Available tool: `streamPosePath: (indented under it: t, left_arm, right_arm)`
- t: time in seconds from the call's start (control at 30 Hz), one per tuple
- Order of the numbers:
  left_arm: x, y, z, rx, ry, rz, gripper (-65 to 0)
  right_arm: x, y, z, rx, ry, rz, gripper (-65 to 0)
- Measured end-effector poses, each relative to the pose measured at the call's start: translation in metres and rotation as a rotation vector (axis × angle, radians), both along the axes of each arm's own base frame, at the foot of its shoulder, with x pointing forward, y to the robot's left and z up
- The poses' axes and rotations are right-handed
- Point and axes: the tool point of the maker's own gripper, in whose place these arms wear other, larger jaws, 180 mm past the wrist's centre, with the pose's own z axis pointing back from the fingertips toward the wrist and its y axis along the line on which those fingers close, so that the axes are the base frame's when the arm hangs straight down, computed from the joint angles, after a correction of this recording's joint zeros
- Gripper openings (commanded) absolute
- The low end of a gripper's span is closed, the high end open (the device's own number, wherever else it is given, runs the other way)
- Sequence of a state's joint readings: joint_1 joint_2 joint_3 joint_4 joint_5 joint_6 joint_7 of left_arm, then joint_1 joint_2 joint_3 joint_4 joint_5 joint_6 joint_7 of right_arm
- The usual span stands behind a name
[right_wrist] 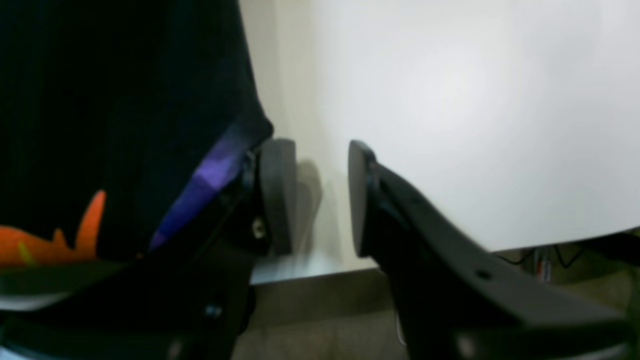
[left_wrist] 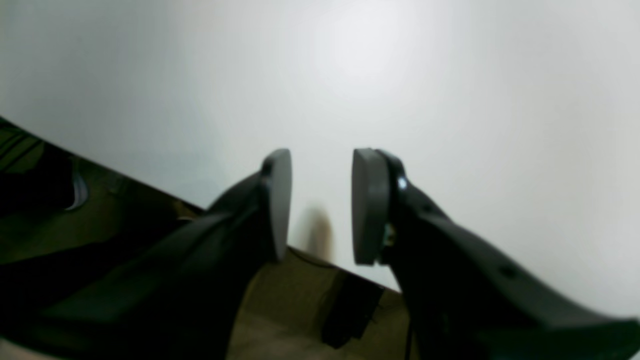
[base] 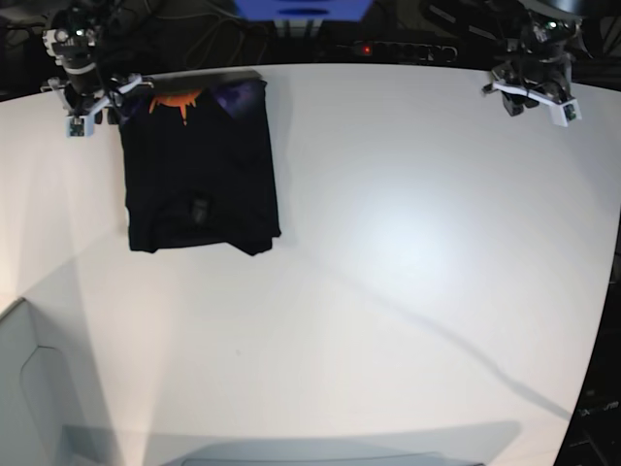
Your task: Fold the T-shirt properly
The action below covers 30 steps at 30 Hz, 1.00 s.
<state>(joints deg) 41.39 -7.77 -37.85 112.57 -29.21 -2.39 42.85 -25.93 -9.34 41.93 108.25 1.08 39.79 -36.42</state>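
The black T-shirt [base: 199, 175] lies folded into a rectangle at the far left of the white table [base: 408, 252], its orange and purple print showing along the far edge. In the right wrist view the T-shirt [right_wrist: 115, 110] fills the left side, right beside one finger. My right gripper [right_wrist: 317, 195] is open with nothing between its pads, and it hovers at the shirt's far left corner [base: 89, 105]. My left gripper [left_wrist: 321, 200] is open and empty too, and it sits over the table's far right corner [base: 532, 92], away from the cloth.
A pale box-like shape [base: 29, 388] stands at the near left corner. Cables and dark equipment [base: 398, 47] run behind the table's far edge. The table's curved right edge [base: 604, 291] drops off to a dark floor.
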Motion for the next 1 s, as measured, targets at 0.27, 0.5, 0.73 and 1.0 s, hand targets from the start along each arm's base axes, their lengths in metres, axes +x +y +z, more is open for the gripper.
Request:
streamPosePath:
  t: [0.27,0.5,0.73,1.0]
  left_arm:
    - [-0.002,0.0,0.0,0.002,0.007,-0.002,-45.5]
    - [-0.026,0.012,-0.001,0.029,0.054,0.019,-46.0]
    - [-0.099,0.008,-0.007,0.034,0.252,-0.003,-65.0]
    - [-0.168,-0.021,-0.069,-0.109,0.468,0.015,-65.0]
  right_arm:
    - [-0.007,0.017,-0.006,0.025,0.027,0.051,-46.6]
    - [-0.021,-0.023,0.015,-0.052,0.005,-0.053,-46.7]
    - [-0.087,-0.031,0.014,-0.093,0.155,-0.058,-62.1]
    - [-0.171,-0.005,-0.058,0.104,0.478,-0.097,-65.0]
